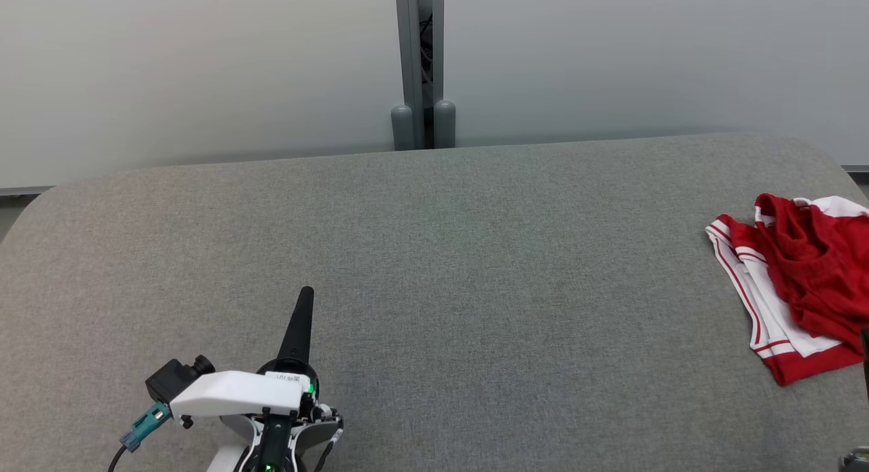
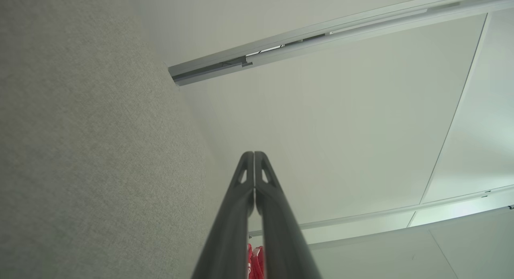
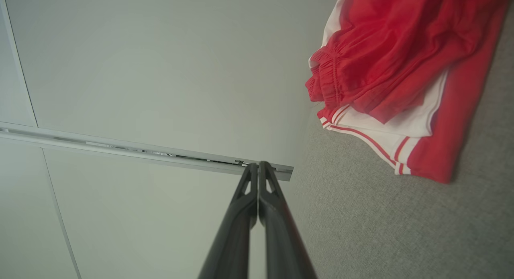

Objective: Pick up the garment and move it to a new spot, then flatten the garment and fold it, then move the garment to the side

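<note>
- Garment (image 1: 801,282) runs off the head view's right edge and the right wrist view's top.
- Left gripper (image 1: 307,294): its arm is cut off at the head view's lower left.

Crumpled red-and-white garment (image 1: 798,282) at the table's far right edge

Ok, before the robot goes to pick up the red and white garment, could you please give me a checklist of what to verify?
1. Garment found: crumpled at the right end of the grey surface. Ok.
2. Garment free: no end effector touches it, nothing lies on it. Ok.
3. Right end effector ready to grasp: shut, empty. Not ok, open it first.
4. Left end effector: shut, empty, far from the garment. Ok.
5. New spot: the middle of the surface is bare. Ok.
6. Garment fully on the surface: its right part leaves the head view. Cannot tell.
</note>
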Tool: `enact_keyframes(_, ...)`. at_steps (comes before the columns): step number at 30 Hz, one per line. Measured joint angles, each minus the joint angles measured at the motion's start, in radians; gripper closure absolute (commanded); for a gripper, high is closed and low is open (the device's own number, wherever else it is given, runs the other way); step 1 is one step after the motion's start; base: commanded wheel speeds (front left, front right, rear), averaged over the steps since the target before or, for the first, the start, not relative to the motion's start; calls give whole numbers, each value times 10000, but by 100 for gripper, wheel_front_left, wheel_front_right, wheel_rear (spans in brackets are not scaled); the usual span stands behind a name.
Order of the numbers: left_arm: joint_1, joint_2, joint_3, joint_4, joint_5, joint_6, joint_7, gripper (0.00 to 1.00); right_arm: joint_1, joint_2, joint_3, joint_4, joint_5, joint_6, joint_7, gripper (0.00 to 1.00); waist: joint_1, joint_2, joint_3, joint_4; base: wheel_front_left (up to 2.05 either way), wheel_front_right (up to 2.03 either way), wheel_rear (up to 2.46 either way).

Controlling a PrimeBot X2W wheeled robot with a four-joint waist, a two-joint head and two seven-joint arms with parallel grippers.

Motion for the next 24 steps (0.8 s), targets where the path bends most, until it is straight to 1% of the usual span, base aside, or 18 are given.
enact_keyframes(24,-407,4,-198,94,-1498,-136,144,100,179,19,-915,-299,1563,0,790,100,0,0,-23,-105,0,0,0)
